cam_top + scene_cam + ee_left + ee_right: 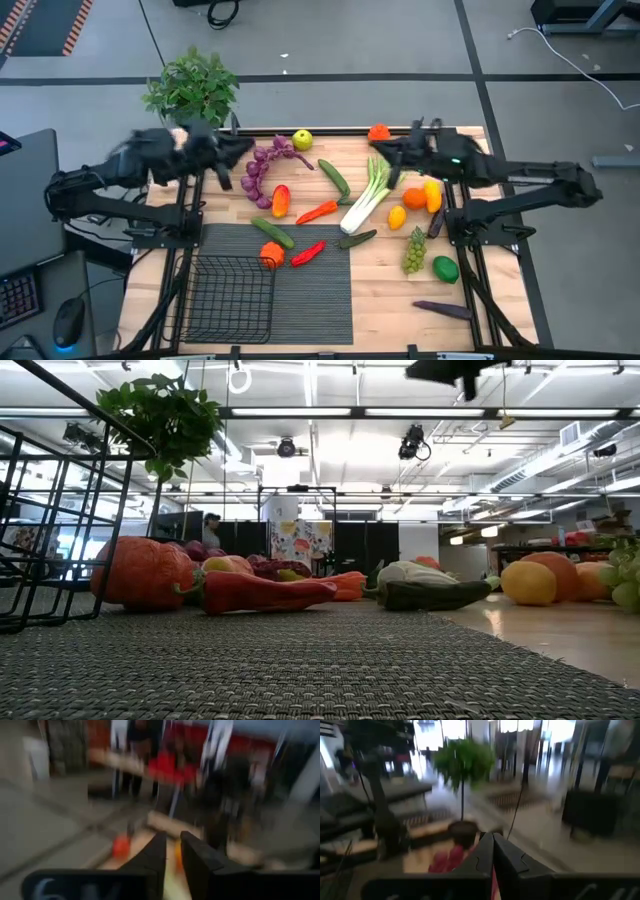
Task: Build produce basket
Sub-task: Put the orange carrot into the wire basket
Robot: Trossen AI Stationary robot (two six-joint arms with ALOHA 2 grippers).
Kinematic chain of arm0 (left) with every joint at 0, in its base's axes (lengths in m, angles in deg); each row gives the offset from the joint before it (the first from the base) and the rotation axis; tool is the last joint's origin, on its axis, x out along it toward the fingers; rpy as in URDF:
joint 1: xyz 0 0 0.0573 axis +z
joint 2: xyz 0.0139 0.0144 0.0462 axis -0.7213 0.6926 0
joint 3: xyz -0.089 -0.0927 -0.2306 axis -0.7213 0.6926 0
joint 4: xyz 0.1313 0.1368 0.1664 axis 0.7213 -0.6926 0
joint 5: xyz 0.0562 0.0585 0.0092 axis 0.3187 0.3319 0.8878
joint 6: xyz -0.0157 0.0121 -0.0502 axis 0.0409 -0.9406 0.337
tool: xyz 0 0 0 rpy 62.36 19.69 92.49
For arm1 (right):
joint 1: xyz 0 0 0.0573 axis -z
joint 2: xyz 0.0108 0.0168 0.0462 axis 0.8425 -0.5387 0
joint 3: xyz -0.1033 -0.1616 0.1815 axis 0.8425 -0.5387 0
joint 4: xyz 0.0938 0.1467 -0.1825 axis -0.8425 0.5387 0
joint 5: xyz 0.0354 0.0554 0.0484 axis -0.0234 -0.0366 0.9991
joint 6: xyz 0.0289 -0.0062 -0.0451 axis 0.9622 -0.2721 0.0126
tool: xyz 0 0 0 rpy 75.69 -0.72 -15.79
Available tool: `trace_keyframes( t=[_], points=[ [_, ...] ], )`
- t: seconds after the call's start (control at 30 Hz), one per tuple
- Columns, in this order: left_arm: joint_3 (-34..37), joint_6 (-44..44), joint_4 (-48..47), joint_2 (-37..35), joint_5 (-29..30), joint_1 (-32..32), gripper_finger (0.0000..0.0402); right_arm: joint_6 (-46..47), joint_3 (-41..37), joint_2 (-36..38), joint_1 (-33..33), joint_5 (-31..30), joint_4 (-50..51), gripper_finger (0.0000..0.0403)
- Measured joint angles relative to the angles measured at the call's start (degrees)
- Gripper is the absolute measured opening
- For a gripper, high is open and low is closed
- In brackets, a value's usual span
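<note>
The black wire basket (230, 298) stands on the dark ribbed mat (320, 300) at the near left; its corner shows in the low view (50, 530). The produce lies loose on the table: a string of purple onions (262, 170), a green apple (302, 140), a leek (368, 200), cucumbers (333, 178), red peppers (308, 252), an orange (414, 198), a lemon (397, 216), green grapes (415, 250), an eggplant (442, 310). My left gripper (240, 152) is raised near the purple onions, open by a narrow gap (172, 852) and empty. My right gripper (382, 148) is raised over the leek's top, shut (493, 842) and empty.
A leafy potted plant (192, 88) stands at the table's far left corner, behind my left gripper. An orange-red fruit (272, 256) lies against the basket's far right corner. Bare wood shows at the near right, around the eggplant.
</note>
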Motion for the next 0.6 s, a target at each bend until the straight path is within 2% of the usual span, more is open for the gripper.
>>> trace_keyframes(
  t=[0.1, 0.27, 0.43, 0.6],
  points=[
    [0.11, 3.55, -11.19, 1.9, -1.42, -0.02, 0.0125, 5.75, 5.37, -6.79, 0.0, 0.05, 2.69, 0.0016],
    [0.11, 11.2, -25.54, 4.52, -1.4, 0.17, 0.0218, 8.14, 10.06, -14.69, 0.0, 0.56, -1.68, 0.0016],
    [0.11, 21.96, -30.79, 7.3, -1.98, 1.68, 0.0289, 14.19, 12.03, -18.12, 0.0, 5.29, -8.54, 0.0016],
    [0.17, 24.63, -30.96, 11.82, -2.44, 3.03, 0.0313, 14.19, 12.0, -19.43, 0.0, 6.6, -13.91, 0.0016]
  ],
)
